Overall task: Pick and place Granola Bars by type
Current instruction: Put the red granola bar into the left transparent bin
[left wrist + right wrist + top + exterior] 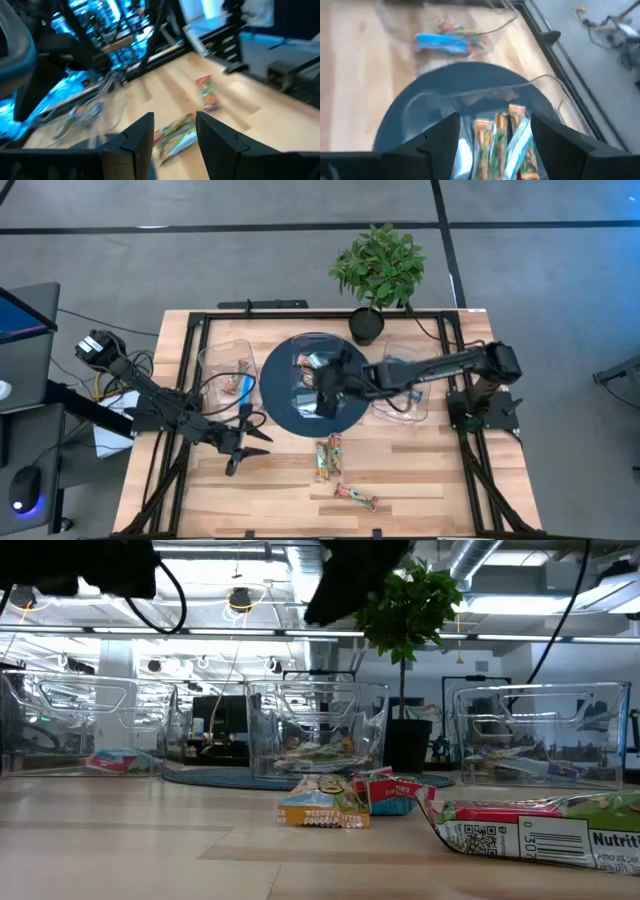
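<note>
Three clear tubs: the middle tub (470,107) on the round blue mat (281,405) has orange-green granola bars (502,137) inside, most clearly visible from the right wrist. The right gripper (328,385) hangs above them, fingers apart, empty. The left gripper (250,430) is part-open over bare wood, with loose bars (328,457) nearby.

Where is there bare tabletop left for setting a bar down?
Bare wood lies along the table's near edge, left of the loose bars, and on the near right past the lone bar. The far half is crowded: three clear tubs, the blue mat and both arms.
</note>
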